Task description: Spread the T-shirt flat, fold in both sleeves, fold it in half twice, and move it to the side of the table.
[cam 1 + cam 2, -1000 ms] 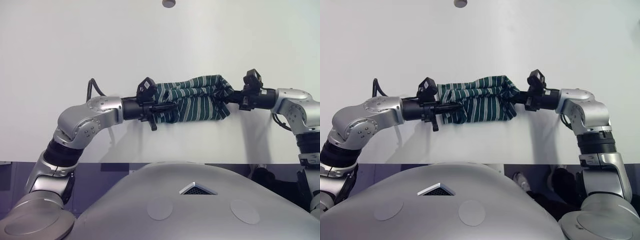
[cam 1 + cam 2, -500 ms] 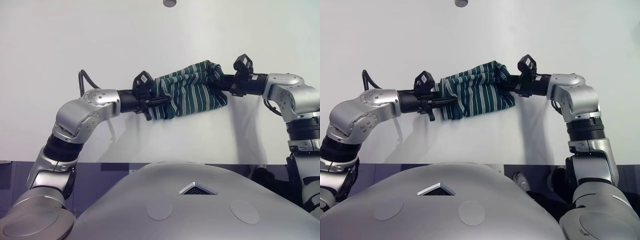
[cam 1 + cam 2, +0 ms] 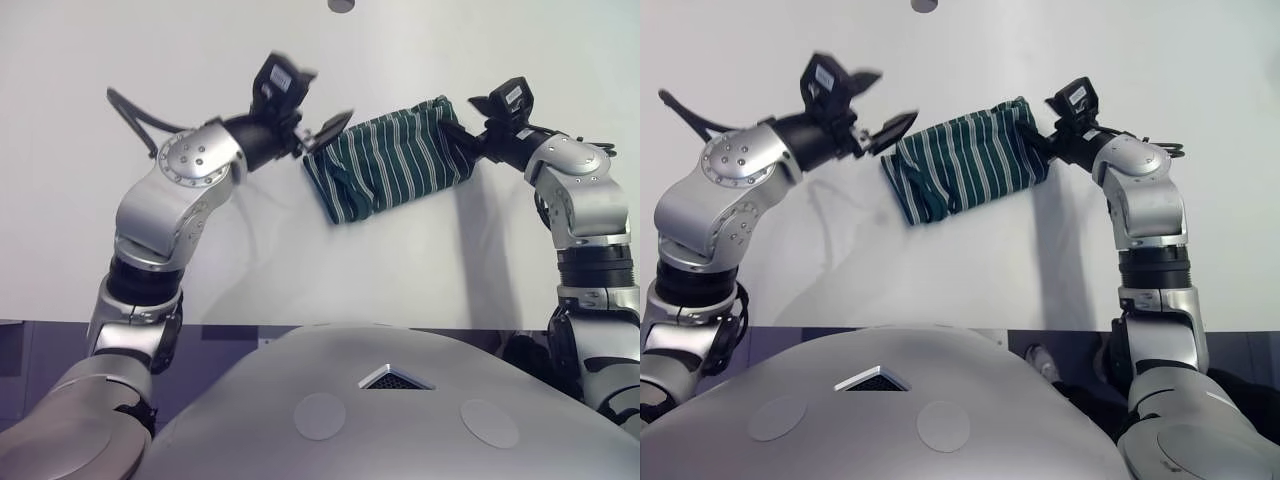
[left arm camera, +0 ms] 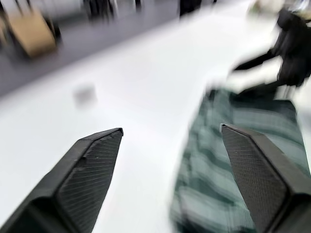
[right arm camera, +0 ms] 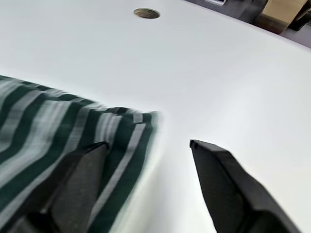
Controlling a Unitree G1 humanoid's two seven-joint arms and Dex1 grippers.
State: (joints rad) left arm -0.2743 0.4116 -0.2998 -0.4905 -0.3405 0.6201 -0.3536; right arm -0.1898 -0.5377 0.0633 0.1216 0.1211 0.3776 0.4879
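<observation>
The left gripper (image 4: pixel 171 129) is hanging just beside the left end of the T-shirt (image 3: pixel 390 160), a little above the desk (image 3: pixel 300 260). Its two fingers are standing wide apart and are holding nothing. I think it is staying off the cloth so the folds are not getting pulled open.

The T-shirt is lying on the white desk as a small folded bundle, green with thin pale stripes, sitting a bit slanted toward the far side. It looks like it is not being set down in its last spot yet, so the job is still going on.

The right gripper (image 5: pixel 148 144) is sitting at the right end of the bundle. Its fingers are spread too, with one over the striped edge and one over bare desk, pinching nothing. A small round hole (image 5: pixel 146 13) is showing in the desk farther off.

One second ago both grippers were gripping the ends of the bundle between them. Now the bundle is lying farther out, and the left arm is swinging up and away
</observation>
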